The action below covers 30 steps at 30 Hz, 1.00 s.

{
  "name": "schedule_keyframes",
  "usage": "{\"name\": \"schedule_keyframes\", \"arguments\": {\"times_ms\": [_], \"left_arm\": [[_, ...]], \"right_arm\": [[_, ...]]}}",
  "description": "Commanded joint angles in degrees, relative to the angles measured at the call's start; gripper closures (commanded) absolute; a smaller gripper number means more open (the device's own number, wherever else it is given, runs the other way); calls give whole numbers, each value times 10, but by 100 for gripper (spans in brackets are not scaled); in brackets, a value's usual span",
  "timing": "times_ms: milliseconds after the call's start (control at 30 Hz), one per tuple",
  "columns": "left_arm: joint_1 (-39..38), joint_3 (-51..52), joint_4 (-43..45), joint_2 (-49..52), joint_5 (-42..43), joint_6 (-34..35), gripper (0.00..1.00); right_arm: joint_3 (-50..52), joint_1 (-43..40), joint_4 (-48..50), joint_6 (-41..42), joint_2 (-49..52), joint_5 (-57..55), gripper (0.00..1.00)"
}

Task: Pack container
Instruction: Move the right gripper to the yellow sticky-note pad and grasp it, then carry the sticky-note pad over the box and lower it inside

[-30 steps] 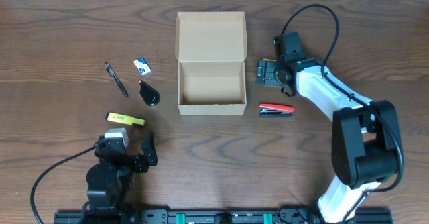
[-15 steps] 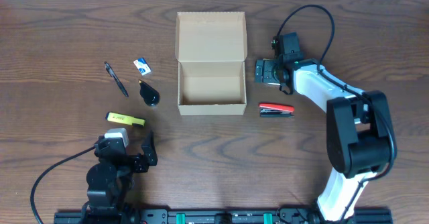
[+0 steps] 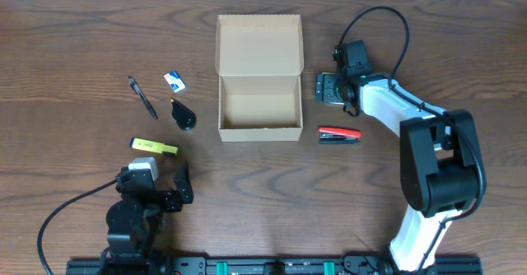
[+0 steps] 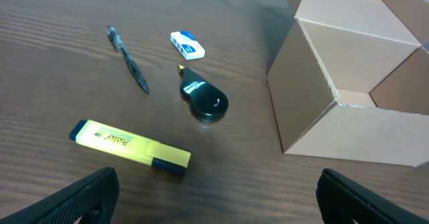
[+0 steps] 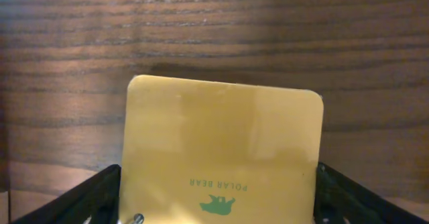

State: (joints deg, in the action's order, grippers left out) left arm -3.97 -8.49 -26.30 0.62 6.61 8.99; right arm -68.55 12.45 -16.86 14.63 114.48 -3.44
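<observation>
1. Left gripper (image 3: 163, 179), nearest, jaws wide apart and empty;
2. Plain tan cardboard container (image 3: 258, 133), flap lid open, stands mid-table;
3. Right gripper (image 3: 330, 88) straddles a square yellow sticky-note pad (image 5: 221, 137) just beside the container's right wall; whether it is clamped, I cannot tell.

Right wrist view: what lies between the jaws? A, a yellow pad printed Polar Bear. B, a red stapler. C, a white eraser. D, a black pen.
A: a yellow pad with a green POLAR BEAR print fills the space between the jaws of the right gripper.
</observation>
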Motion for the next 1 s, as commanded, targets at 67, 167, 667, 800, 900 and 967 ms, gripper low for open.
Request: {"name": "schedule_keyframes", "arguments": {"times_ms": [67, 167, 667, 800, 900, 967], "left_arm": [[-2, 10, 2, -4, -8, -2, 5], [-2, 10, 2, -4, -8, -2, 5], [-2, 10, 2, -4, -8, -2, 5], [-2, 10, 2, -4, -8, -2, 5], [-2, 10, 2, -4, -8, -2, 5], [-2, 10, 2, -4, -8, -2, 5]], "right_arm": [[-8, -4, -3, 1, 17, 4, 28], [-8, -4, -3, 1, 17, 5, 34], [-113, -4, -152, 42, -65, 11, 57], [-170, -3, -225, 66, -107, 23, 61], [-193, 8, -246, 68, -138, 60, 60], [-198, 24, -250, 88, -154, 69, 60]]}}
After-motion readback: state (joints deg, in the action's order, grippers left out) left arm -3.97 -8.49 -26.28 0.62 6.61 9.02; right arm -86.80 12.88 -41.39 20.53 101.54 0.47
